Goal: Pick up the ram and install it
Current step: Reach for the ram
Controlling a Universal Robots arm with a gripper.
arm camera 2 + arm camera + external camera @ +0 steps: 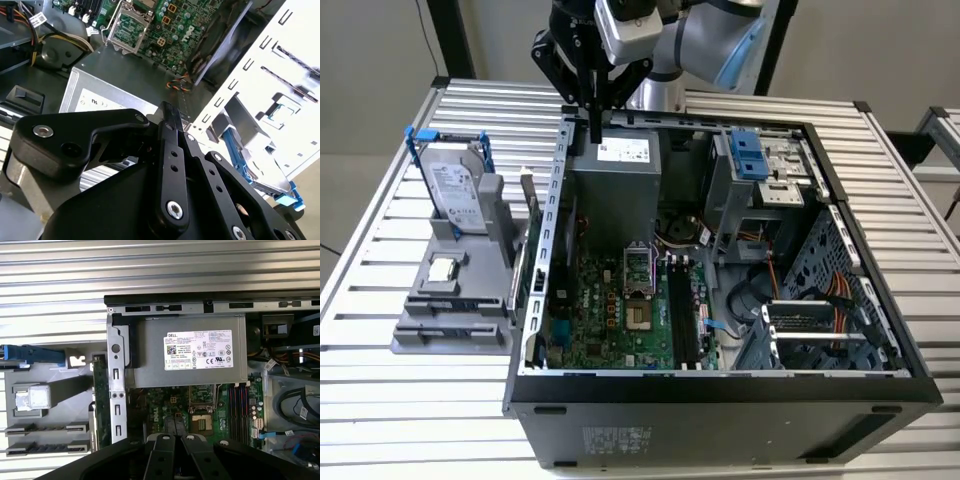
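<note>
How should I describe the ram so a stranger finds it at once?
Start at the computer case; on the exterior view's left stands a grey parts holder. The ram stands upright in the long slots at its front: thin dark boards, unlike the silver hard drive.

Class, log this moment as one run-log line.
tool: shut, empty | where: above computer case | ram: on edge in grey fixture, not yet picked

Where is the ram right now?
In the exterior view the ram stands on edge at the grey fixture, on the exterior view's left, in the long slots at its front.
</note>
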